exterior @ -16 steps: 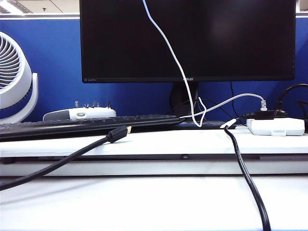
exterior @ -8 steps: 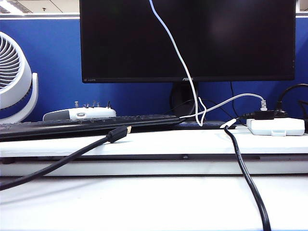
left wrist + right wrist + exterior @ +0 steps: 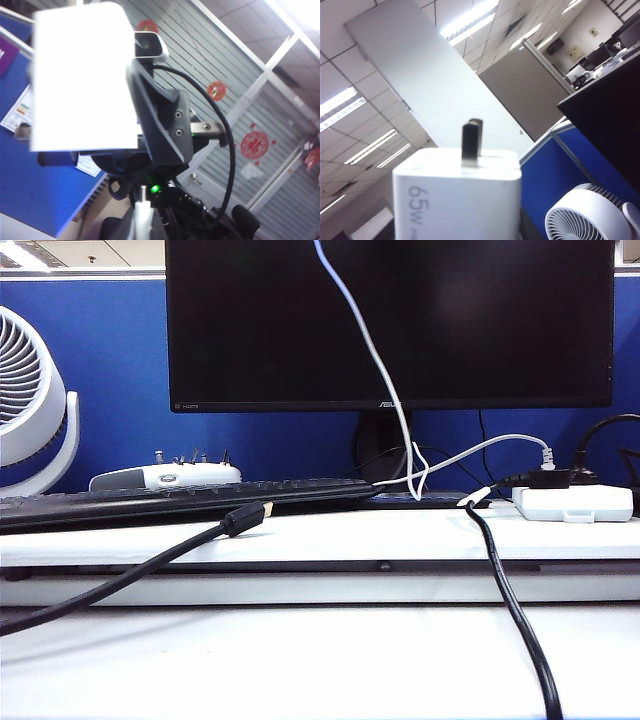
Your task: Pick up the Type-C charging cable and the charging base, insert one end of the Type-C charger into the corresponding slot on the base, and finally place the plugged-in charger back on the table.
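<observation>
The Type-C charging cable point(image 3: 375, 360) hangs as a thin white line from above the exterior view, down across the monitor to the ledge. Neither gripper shows in that view. My left gripper point(image 3: 142, 226) is shut on the cable's white plug point(image 3: 143, 216), which points at the raised right arm. The charging base point(image 3: 82, 75) is a white block held in my right gripper point(image 3: 160, 125), seen from the left wrist. In the right wrist view the base point(image 3: 457, 195), marked 65W, fills the space between the jaws of the right gripper point(image 3: 457, 222), with its dark prongs point(image 3: 471, 140) pointing away.
A black monitor point(image 3: 480, 320) stands behind a black keyboard point(image 3: 180, 502) on the raised ledge point(image 3: 300, 540). A black cable with a gold tip point(image 3: 245, 517) and a thick black cable point(image 3: 510, 600) cross onto the table point(image 3: 300, 660). Far right is a flat white box point(image 3: 572, 503); far left, a white fan point(image 3: 30, 405).
The upper part of the hanging white cable has shifted a little to the right in the exterior view. Nothing on the table has moved.
</observation>
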Controlling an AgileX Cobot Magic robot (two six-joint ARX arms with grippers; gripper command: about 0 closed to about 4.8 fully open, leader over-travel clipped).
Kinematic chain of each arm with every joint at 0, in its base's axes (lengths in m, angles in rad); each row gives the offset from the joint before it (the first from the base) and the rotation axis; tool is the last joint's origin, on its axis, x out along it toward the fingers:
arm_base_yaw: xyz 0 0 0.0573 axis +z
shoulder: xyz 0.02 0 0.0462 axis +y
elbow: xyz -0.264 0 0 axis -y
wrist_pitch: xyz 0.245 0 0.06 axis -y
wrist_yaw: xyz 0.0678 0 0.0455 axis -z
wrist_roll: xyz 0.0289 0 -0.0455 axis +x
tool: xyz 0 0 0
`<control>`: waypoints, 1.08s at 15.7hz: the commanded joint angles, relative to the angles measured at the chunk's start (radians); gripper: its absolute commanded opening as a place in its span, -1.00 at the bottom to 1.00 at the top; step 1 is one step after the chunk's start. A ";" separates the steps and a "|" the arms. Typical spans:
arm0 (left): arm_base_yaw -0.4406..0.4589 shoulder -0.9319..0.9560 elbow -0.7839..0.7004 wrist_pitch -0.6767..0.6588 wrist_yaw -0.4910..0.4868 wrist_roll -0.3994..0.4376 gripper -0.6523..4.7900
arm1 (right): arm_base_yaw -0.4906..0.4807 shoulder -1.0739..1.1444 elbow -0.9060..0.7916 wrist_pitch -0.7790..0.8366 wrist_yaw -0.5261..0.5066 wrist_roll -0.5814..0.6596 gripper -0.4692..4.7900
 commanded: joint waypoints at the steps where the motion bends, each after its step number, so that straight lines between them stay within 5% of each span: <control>1: -0.001 -0.003 0.003 0.018 0.002 -0.047 -0.78 | 0.000 -0.005 0.006 0.053 -0.028 0.008 -0.84; 17: -0.031 0.020 0.003 0.050 0.063 -0.061 -0.78 | 0.016 -0.005 0.006 0.048 -0.059 0.125 -0.84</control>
